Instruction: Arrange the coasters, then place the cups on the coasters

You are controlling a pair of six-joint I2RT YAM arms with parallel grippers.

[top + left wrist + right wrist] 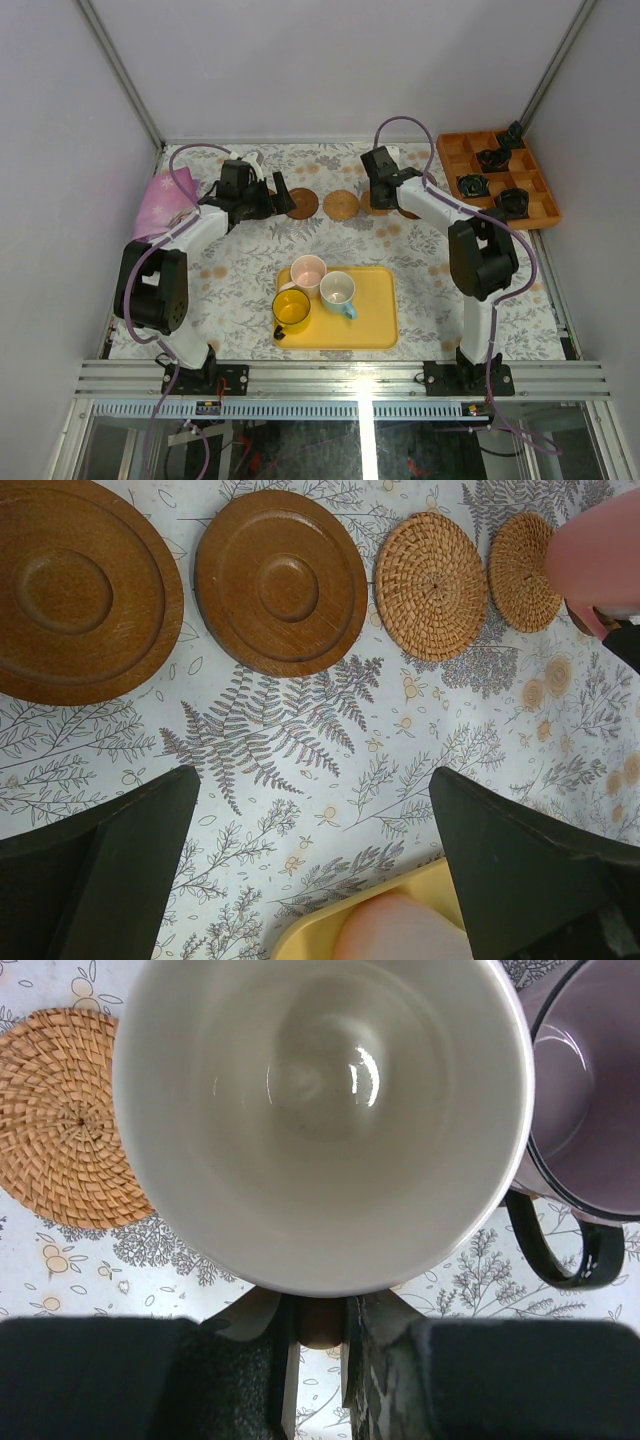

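My left gripper (312,780) hangs with jaws wide over the table (300,730), just short of a row of three wooden coasters (280,580) and two woven coasters (430,585). My right arm reaches to the row's right end. The right gripper (320,1335) pinches narrow on the salmon cup (320,1110), right beside the mauve cup (590,1080). Three other cups (338,290) sit in the yellow tray (375,330).

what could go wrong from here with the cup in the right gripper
The held cup sits very close to the mauve cup, maybe touching it. Lowering it could knock that one over. The right gripper pinches only a narrow part at the cup's near side, so the cup might tilt or slip. The cup hides whatever is beneath it, so it could land off-centre.
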